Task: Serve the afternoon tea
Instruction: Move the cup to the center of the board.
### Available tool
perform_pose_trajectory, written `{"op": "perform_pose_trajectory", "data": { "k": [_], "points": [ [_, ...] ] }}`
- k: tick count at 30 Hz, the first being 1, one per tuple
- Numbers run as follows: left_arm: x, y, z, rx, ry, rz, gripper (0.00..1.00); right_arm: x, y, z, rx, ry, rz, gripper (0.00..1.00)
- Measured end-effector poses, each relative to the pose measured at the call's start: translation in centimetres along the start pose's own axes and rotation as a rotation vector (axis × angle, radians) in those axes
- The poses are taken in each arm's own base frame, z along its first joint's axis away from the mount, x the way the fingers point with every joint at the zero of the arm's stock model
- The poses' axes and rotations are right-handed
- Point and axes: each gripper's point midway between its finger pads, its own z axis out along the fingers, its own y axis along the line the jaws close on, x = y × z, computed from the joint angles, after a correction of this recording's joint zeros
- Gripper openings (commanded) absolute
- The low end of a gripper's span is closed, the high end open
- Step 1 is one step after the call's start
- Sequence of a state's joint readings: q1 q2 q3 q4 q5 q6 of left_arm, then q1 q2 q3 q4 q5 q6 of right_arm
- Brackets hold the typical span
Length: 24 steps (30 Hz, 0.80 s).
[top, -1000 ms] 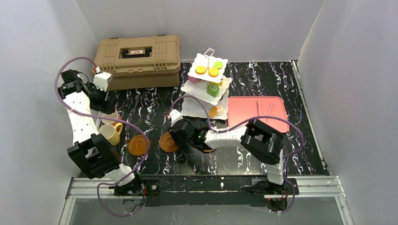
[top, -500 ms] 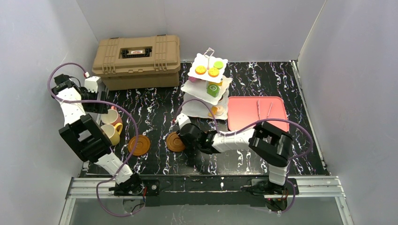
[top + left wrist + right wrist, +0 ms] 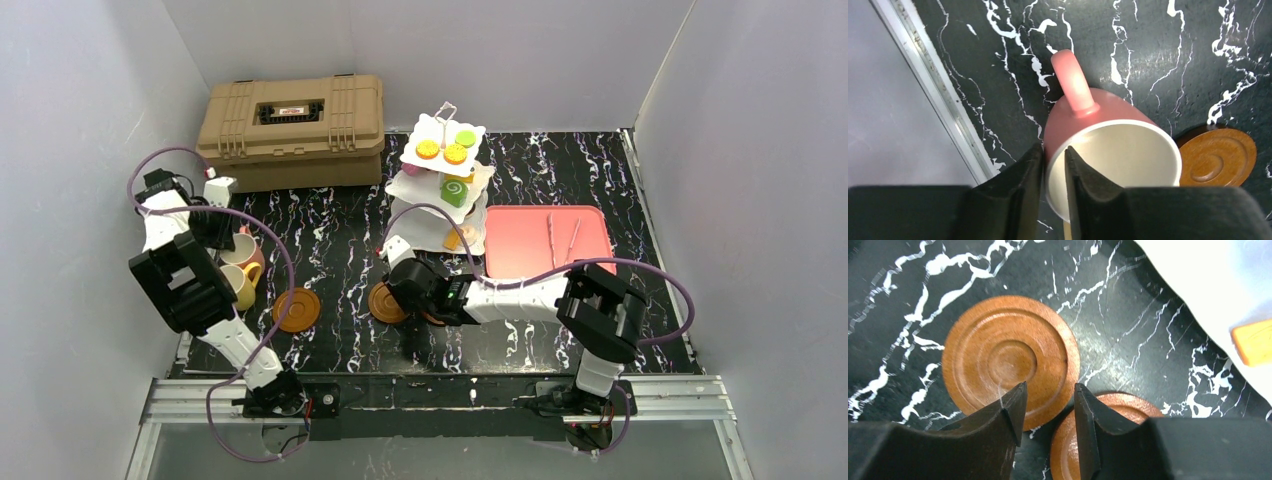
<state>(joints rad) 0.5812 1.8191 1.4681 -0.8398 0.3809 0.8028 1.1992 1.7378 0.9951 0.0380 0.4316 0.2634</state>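
Rim pinch, left side: your left gripper (image 3: 1053,152) is closed narrow on the pink cup (image 3: 1118,160), one jaw inside the wall and one outside, likely so it lifts upright. Cup sits at the left edge of the table (image 3: 330,220), with the yellow cup (image 3: 238,287) just near of it. Your right gripper (image 3: 1049,388) hangs half open, holding nothing, tips over the near edge of a brown saucer (image 3: 1008,357) in front of the tiered stand (image 3: 443,185), probably lining up a grab.

1. Left wrist: the pink cup (image 3: 1098,135) has its rim partly hidden, near wall tucked behind the left gripper (image 3: 1053,152).
2. Left saucer (image 3: 1218,157) partly hidden by that cup.
3. Right wrist: lower saucer (image 3: 1123,412) mostly under the right gripper (image 3: 1048,390); stand plate (image 3: 1218,285) cropped.
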Motion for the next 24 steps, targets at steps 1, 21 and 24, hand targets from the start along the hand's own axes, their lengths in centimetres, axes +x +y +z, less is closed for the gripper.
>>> {"op": "perform_pose_trajectory", "data": {
  "k": [1, 21, 24],
  "points": [
    [0.0, -0.1, 0.2, 0.004, 0.003, 0.011, 0.15, -0.5, 0.1, 0.0, -0.003, -0.009, 0.004, 0.49],
    [-4.3, -13.9, 4.2, 0.184, 0.052, 0.106, 0.0, -6.5, -0.4, -1.4, -0.013, -0.165, 0.094, 0.86],
    [-4.3, -15.9, 4.3, 0.177, 0.036, 0.048, 0.0, -7.1, -0.5, -1.3, -0.018, -0.187, 0.108, 0.88]
  ]
}}
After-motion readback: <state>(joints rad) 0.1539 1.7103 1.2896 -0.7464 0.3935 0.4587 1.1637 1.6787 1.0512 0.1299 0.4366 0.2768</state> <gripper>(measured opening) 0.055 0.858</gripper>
